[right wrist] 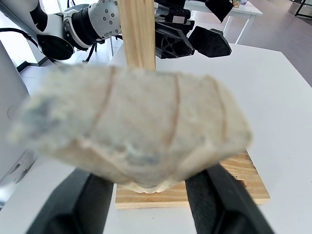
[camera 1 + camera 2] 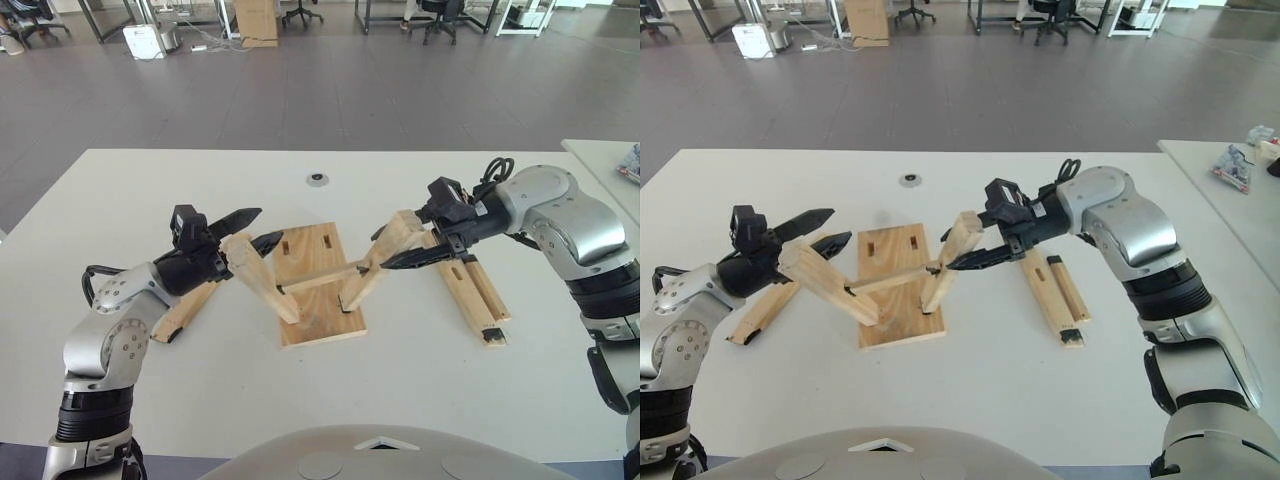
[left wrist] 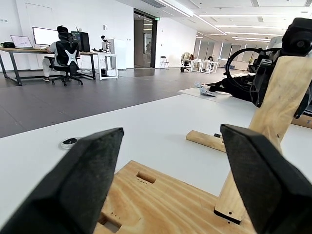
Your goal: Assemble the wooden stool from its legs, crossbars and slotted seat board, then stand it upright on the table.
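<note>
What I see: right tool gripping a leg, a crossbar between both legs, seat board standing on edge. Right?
No: the seat board lies flat on the table, per the left eye view. The right tool, leg and crossbar are as you say.

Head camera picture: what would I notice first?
The black right hand grips one slanted pale wooden leg; the black left hand is at the other leg. A thin wooden crossbar joins them, over the flat slotted wooden seat board on the white table.
</note>
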Controlling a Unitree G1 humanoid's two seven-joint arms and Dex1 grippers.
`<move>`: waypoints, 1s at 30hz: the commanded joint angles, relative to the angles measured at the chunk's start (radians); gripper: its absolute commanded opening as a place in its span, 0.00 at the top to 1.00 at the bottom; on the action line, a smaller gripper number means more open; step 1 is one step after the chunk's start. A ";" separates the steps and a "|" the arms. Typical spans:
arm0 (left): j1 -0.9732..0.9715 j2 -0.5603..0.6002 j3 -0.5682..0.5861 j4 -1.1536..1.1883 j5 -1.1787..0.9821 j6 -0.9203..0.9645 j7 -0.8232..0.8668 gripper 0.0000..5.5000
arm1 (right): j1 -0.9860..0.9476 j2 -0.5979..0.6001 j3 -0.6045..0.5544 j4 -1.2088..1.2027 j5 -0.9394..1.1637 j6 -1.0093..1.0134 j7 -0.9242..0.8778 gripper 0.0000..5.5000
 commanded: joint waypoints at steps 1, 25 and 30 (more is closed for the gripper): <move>0.004 0.001 -0.014 -0.011 0.018 -0.001 0.005 0.33 | 0.070 0.029 0.126 0.038 -0.126 0.033 -0.017 0.63; -0.006 -0.001 -0.006 0.035 0.043 -0.023 0.001 0.33 | 0.108 -0.041 -0.039 -0.062 -0.110 0.079 -0.066 0.26; 0.005 0.002 0.048 0.126 0.049 -0.057 -0.006 0.33 | 0.108 -0.024 -0.167 -0.139 0.067 0.218 -0.075 0.26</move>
